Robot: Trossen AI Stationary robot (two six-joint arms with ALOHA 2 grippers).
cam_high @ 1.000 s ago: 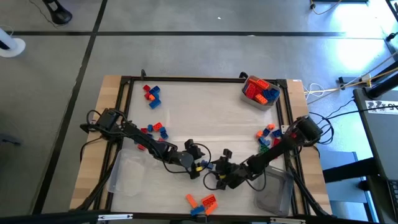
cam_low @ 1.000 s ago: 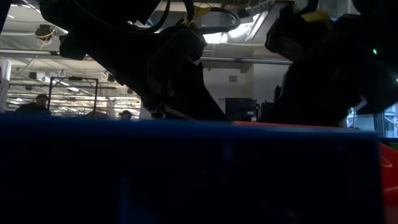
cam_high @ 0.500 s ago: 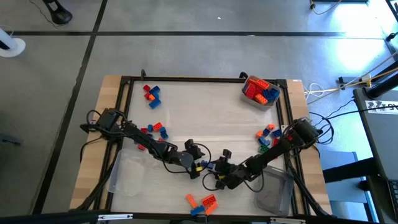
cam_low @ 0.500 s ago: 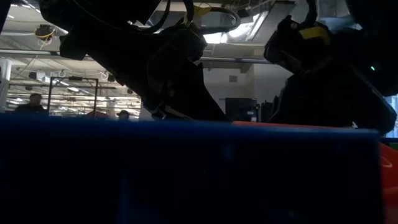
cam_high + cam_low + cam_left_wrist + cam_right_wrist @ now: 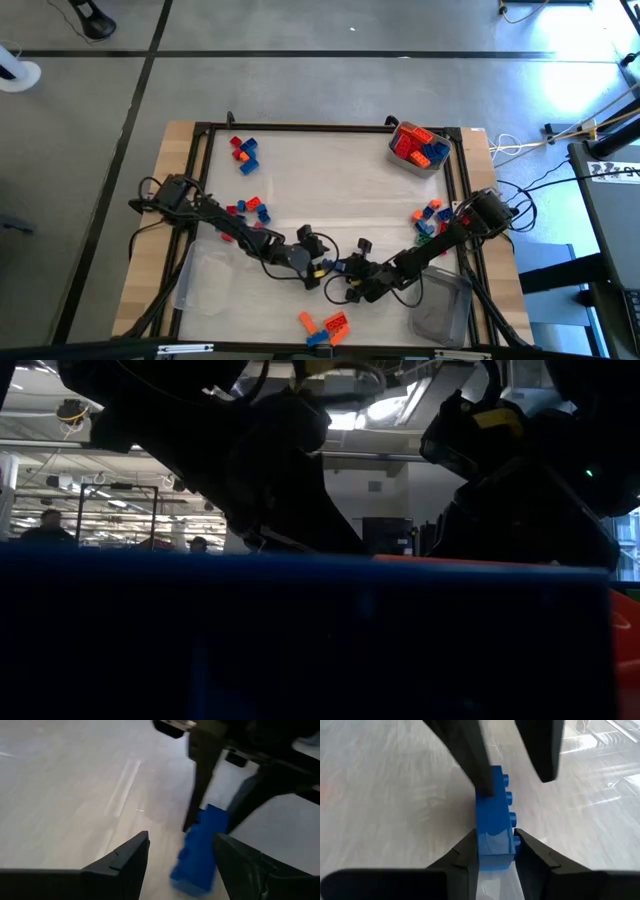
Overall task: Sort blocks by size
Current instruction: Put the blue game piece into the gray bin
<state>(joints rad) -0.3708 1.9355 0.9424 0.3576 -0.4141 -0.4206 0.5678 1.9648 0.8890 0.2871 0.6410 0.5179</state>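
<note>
A blue block (image 5: 494,815) lies between my two grippers near the middle of the table's near half (image 5: 336,267), with its studs turned sideways. My right gripper (image 5: 495,834) comes from the right and is shut on the block's end. My left gripper (image 5: 181,837) comes from the left and stands open around the other end. The block (image 5: 200,851) sits close beside one of the left gripper's fingers (image 5: 235,862), with a wide gap to the other. Whether the block rests on the table does not show. My right gripper pinches the blue block's end nearest to it (image 5: 496,847) between its two fingers. One finger is on the plain side and the other on the studded side (image 5: 514,836). The fingers slant down from the table's right and lie along the block. My left gripper has one finger (image 5: 479,767) beside the block's far end (image 5: 492,780); whether it touches there, I cannot tell.
Loose blocks lie at the far left (image 5: 243,152), mid left (image 5: 250,208), right (image 5: 430,215) and near edge (image 5: 325,327). A tub of blocks (image 5: 418,146) stands far right. Clear tubs sit near left (image 5: 205,285) and near right (image 5: 445,308). A blue block (image 5: 300,635) fills the lower half of the low view.
</note>
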